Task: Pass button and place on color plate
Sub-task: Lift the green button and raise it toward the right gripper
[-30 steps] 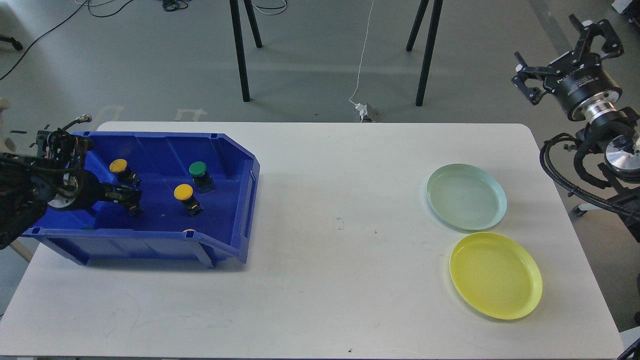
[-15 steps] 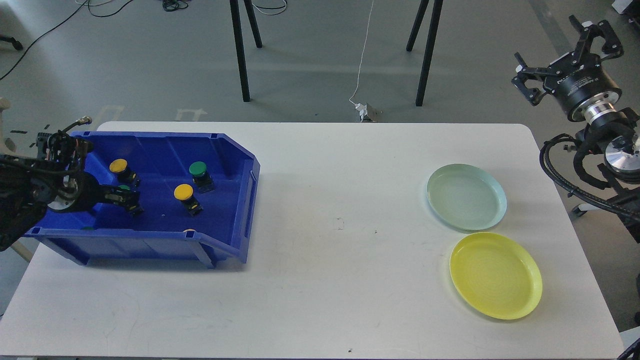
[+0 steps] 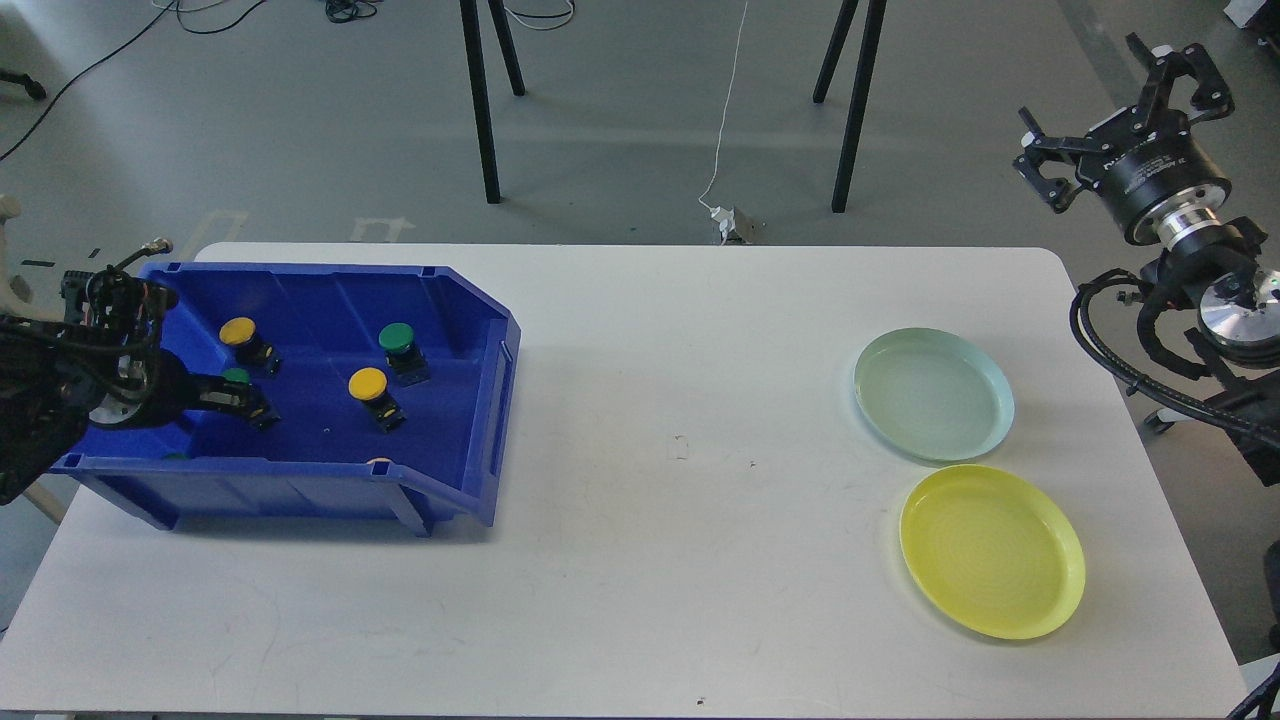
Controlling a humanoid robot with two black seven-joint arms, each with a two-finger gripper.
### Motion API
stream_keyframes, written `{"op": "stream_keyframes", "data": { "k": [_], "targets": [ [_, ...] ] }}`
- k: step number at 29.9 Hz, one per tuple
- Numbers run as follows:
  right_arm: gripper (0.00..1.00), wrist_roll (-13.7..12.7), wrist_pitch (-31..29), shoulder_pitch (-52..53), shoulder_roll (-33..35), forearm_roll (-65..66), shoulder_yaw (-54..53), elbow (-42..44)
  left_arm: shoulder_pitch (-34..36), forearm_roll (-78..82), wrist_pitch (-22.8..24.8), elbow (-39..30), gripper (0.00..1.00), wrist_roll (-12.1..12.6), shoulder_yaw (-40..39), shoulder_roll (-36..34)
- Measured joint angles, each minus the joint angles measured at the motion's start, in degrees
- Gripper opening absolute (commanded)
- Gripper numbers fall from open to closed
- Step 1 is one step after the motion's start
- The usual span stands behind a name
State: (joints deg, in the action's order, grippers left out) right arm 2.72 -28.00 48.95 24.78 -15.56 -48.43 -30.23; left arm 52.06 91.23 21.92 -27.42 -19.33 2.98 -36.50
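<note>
Since the earlier frames our left pincer [image 3: 245,402] has drawn back a little toward the left wall of the bin [image 3: 470,330], and a green cap now shows right at its tip. Our right pincer [image 3: 1120,110] has shifted slightly left beyond the counter's far right corner.

In the head view, the blue bin sits on the left part of the white counter [image 3: 640,560]. Our left arm reaches into it from the left edge. The left pincer lies low inside the bin, with a small green button [image 3: 236,377] touching its tip; the fingers are dark and seen small, so we cannot tell whether they grip it or how far apart they stand. Just beyond it is a yellow button [image 3: 238,331] near the bin's back left. Toward the middle of the bin stand a second yellow button [image 3: 367,384] and, just behind it, a larger green button [image 3: 397,338]. A sliver of another yellow cap [image 3: 378,461] peeks over the bin's near wall.

On the right of the counter lie two plates, well apart from the bin: a pale green plate [image 3: 985,380] farther back and a yellow plate [image 3: 1060,560] nearer us, their rims almost touching. Both are bare.

The right pincer hangs off the counter, raised, its fingers spread wide and holding nothing.
</note>
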Motion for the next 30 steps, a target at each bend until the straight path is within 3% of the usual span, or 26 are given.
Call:
{"op": "stream_keyframes", "data": {
  "k": [17,25,30],
  "targets": [
    [1.00,0.00,0.00,0.01,0.08,0.09,-0.09,0.00,1.20,-0.44,0.50,-7.37,0.35,-0.02,-0.60,-5.64],
    [1.00,-0.02,0.00,0.12,0.10,0.09,-0.05,0.00,4.50,-0.42,2.19,-18.07,0.35,0.77,-0.60,-13.45],
    [1.00,-0.08,0.00,0.57,0.09,0.09,0.00,0.00,10.78,-0.47,5.37,-27.86,0.35,0.87,-1.10,-20.32]
  ]
}}
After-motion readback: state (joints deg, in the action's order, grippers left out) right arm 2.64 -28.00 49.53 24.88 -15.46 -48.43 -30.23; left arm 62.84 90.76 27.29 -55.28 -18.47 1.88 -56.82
